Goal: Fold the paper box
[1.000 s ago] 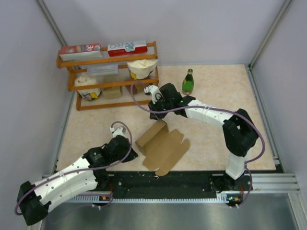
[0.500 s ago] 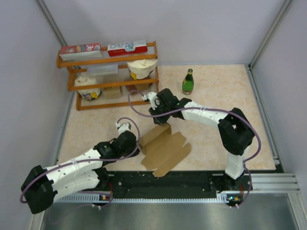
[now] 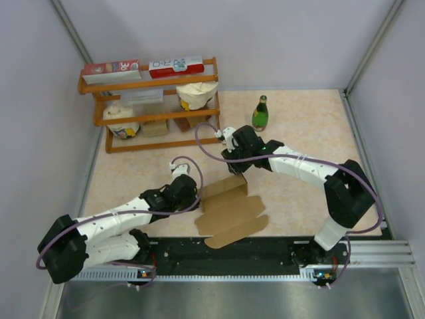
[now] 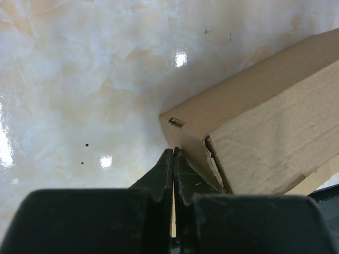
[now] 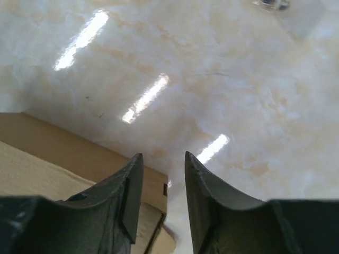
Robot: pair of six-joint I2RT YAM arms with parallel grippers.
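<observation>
paper box (image 3: 229, 209), overhead: far-left corner sits under the left arm (image 3: 119, 219); far edge is under the right gripper (image 3: 237, 171).
paper box, wrist views: cut off at right and bottom edges (left wrist); cut off at the left edge and partly behind a finger (right wrist).
left gripper (image 4: 173, 159): cannot tell whether cardboard is pinched in the seam (thin tan sliver there, unclear); fingertips hidden overhead.
right gripper, overhead: jaws hidden beneath the wrist; contact with box cannot be told.
shelf (image 3: 153, 143): lower goods partly behind rails.
cartons (image 3: 176, 66): small print unreadable.
bottle (image 3: 259, 114): label too small.
clear object (image 5: 270, 4): blurred, cut by the top edge.
</observation>
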